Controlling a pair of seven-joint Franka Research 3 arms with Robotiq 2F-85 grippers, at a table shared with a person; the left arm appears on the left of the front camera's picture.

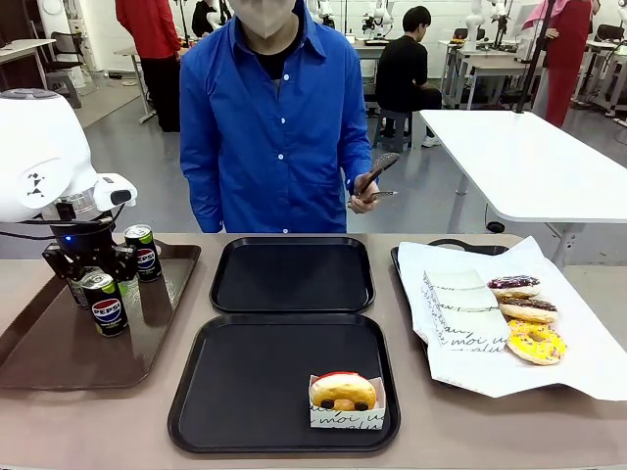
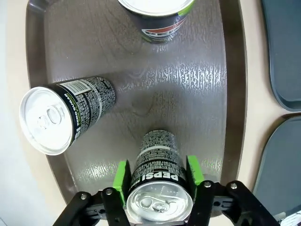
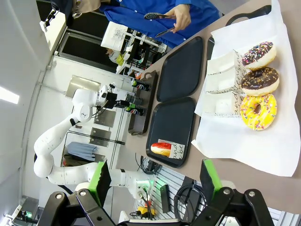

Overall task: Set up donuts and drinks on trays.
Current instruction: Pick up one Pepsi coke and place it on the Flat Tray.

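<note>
My left gripper (image 2: pixel 158 175) is down over the glossy brown tray (image 1: pixel 39 343), and its green pads (image 2: pixel 123 181) press both sides of an upright black Pepsi can (image 2: pixel 157 165). Two more cans stand nearby, one to the left (image 2: pixel 66 117) and one farther off (image 2: pixel 160 19). In the front view that gripper (image 1: pixel 90 276) sits low among the cans (image 1: pixel 106 305) (image 1: pixel 144 253). Two black trays lie mid-table, the far one (image 1: pixel 292 274) bare. The near tray (image 1: pixel 255 382) holds a red-glazed donut in a white box (image 1: pixel 344 399). My right gripper (image 3: pixel 155 181) hangs open high above the table.
A white-paper-lined tray (image 1: pixel 460 362) at the right carries three donuts (image 1: pixel 529 313) and flat white boxes (image 1: pixel 462 305). A person in a blue shirt stands at the far side holding tongs (image 1: pixel 377 174).
</note>
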